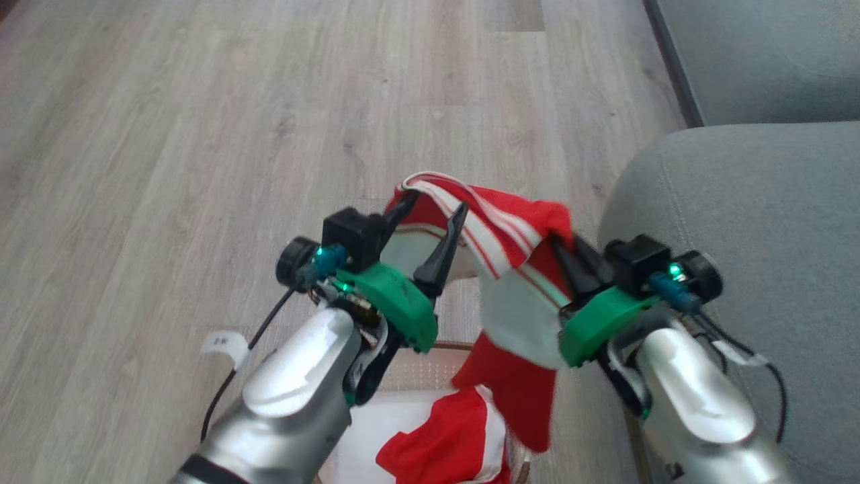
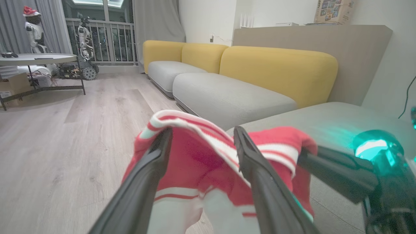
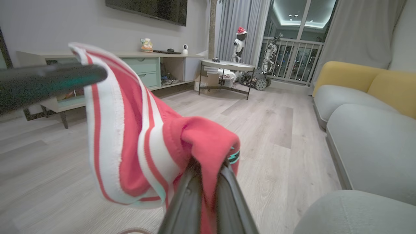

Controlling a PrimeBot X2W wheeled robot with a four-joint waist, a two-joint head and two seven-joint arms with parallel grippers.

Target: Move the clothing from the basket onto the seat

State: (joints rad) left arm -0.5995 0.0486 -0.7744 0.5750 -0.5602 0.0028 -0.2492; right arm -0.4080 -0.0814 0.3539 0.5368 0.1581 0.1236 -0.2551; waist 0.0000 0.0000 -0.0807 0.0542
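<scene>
Bordering pale plank floor (image 1: pixel 201 134) sits the grey seat (image 1: pixel 752 222).

Head view: bright, flat light, barely any shadow on the floor (image 1: pixel 201 134). Clothing (image 1: pixel 510 228) slightly motion-blurred, fine detail soft. Wrist views paler and more washed out. Ceiling light (image 3: pixel 292 13) blown out at upper right of right wrist view. Teal LED (image 2: pixel 373 148) flares at right of left wrist view. Wide-angle bending at edges.
</scene>
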